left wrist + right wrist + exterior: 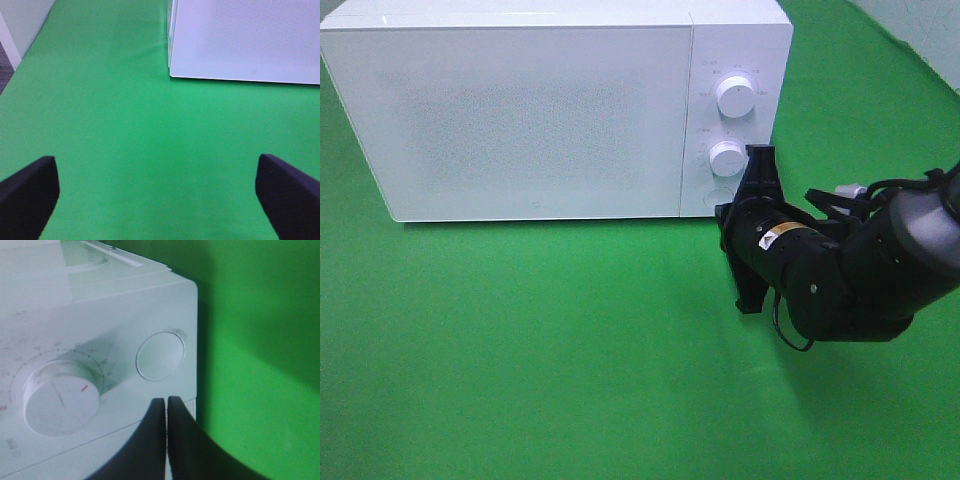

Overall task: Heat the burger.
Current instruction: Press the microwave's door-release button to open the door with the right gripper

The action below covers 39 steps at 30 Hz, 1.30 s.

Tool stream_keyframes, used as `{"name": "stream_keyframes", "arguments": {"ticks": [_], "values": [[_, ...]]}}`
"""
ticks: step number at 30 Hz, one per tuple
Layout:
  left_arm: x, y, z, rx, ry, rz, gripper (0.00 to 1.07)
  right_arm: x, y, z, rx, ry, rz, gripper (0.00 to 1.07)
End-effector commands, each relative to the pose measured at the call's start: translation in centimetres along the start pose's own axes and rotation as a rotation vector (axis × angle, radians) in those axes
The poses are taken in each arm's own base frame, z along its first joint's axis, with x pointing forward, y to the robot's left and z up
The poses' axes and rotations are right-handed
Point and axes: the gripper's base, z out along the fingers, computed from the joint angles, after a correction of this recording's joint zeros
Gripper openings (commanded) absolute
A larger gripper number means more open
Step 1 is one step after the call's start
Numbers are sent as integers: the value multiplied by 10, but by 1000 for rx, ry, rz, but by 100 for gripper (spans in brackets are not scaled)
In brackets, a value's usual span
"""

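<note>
The burger is out of view. The white microwave (530, 110) stands at the back with its door closed; it also shows in the left wrist view (245, 40). My right gripper (760, 152) is shut and empty, its tips just short of the control panel below the lower knob (726, 157). In the right wrist view the shut gripper (166, 401) sits just short of the round door button (160, 356), with the lower knob (62, 397) beside it. My left gripper (157, 200) is open and empty over the green cloth, in front of the microwave's left corner.
An upper knob (735, 95) sits above the lower one on the panel. Green cloth (540, 340) covers the table in front of the microwave. The right arm's dark body (850, 270) reaches in from the right edge.
</note>
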Motion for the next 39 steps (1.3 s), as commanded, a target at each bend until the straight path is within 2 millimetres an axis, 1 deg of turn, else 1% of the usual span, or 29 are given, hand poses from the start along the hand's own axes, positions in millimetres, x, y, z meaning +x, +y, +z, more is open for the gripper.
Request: {"name": "stream_keyframes", "arguments": {"ticks": [1, 3, 6, 8, 9, 13, 16, 21, 24, 26, 27, 35, 37, 39], "values": [[0, 0, 0, 11, -8, -1, 100, -2, 3, 9, 1, 3, 1, 0], [0, 0, 0, 11, -8, -1, 100, -6, 3, 21, 5, -5, 0, 0], [0, 0, 0, 11, -8, -1, 100, -7, 3, 23, 4, -6, 0, 0], [0, 0, 0, 11, -8, -1, 100, -8, 5, 30, 8, -11, 6, 0], [0, 0, 0, 11, -8, -1, 100, -8, 5, 30, 8, -11, 6, 0], [0, 0, 0, 11, -8, -1, 100, -6, 6, 36, 0, -10, 6, 0], [0, 0, 0, 11, -8, -1, 100, -4, 4, 45, 0, -11, 9, 0], [0, 0, 0, 11, -8, -1, 100, -3, 7, 48, -13, -15, 12, 0], [0, 0, 0, 11, -8, -1, 100, -7, 12, 51, -28, -35, -5, 0], [0, 0, 0, 11, -8, -1, 100, -8, 15, 51, -48, -54, -1, 0], [0, 0, 0, 11, -8, -1, 100, -9, 18, 51, -86, -66, -11, 0], [0, 0, 0, 11, -8, -1, 100, -11, 24, 51, -151, -82, -7, 0], [0, 0, 0, 11, -8, -1, 100, -12, 30, 49, -205, -95, -4, 0], [0, 0, 0, 11, -8, -1, 100, -12, 32, 50, -220, -97, -2, 0]]}}
